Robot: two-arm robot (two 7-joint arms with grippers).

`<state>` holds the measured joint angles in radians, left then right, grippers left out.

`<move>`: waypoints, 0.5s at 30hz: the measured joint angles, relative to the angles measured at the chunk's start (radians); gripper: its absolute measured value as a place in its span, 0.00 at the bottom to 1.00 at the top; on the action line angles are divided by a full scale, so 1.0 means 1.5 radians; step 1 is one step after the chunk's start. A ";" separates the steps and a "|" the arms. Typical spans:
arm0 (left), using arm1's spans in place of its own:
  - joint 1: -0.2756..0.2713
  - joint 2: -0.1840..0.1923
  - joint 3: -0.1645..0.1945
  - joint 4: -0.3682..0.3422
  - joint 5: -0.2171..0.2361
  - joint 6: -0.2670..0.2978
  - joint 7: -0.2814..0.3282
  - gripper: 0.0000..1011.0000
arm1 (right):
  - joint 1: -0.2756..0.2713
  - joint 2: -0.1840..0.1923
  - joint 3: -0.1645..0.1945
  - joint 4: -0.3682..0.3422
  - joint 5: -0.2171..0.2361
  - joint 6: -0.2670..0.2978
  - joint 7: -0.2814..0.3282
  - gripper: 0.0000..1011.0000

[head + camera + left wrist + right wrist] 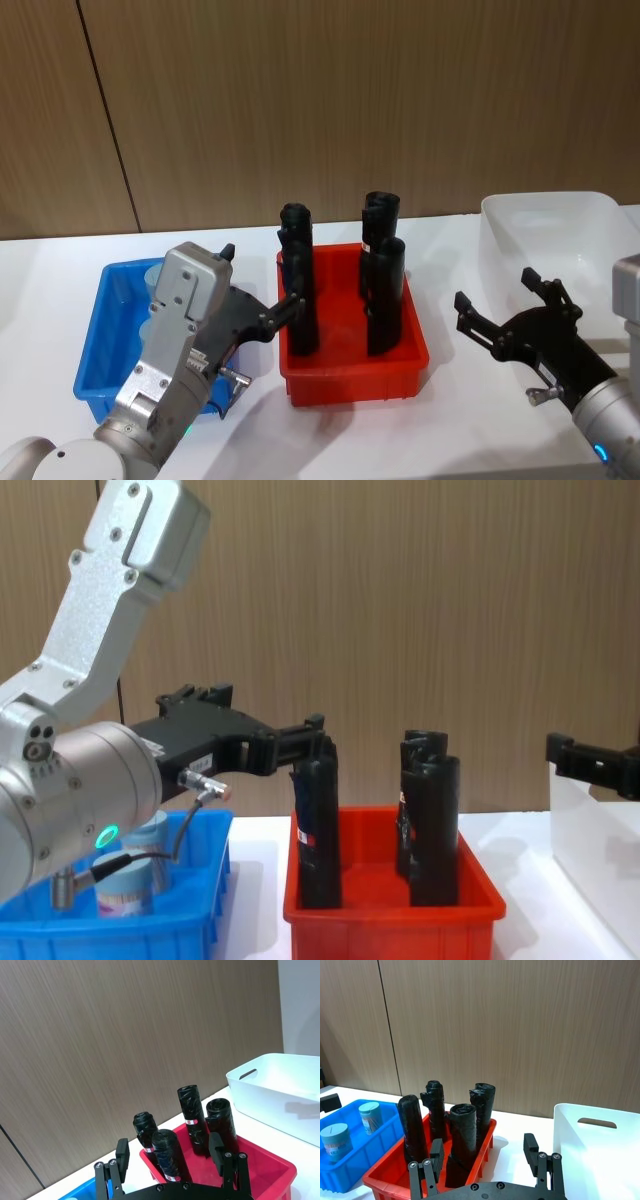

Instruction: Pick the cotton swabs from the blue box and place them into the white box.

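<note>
The blue box sits at the table's left. Two cotton swab jars with pale lids stand in it, and one jar shows from the side behind my left arm. My left gripper hovers over the blue box's right side, open and holding nothing, its fingers pointing toward the red bin. The white box stands at the far right. My right gripper hangs open just in front of the white box's left wall, with nothing between its fingers.
A red bin with several tall black rolls stands between the blue and white boxes, close to both grippers. A wood-panelled wall runs behind the white table.
</note>
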<state>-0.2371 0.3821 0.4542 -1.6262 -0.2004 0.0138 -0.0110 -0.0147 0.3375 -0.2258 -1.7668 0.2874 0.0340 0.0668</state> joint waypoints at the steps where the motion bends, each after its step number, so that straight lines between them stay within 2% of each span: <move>1: 0.000 0.000 0.000 0.000 0.000 0.000 0.000 0.99 | 0.000 0.000 0.000 0.000 0.000 0.000 0.000 0.99; 15: -0.001 -0.001 -0.002 0.003 -0.003 -0.003 -0.004 0.99 | 0.000 0.000 0.000 0.000 0.000 0.000 0.000 0.99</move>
<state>-0.2387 0.3807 0.4516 -1.6219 -0.2050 0.0088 -0.0165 -0.0147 0.3374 -0.2259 -1.7668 0.2873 0.0340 0.0668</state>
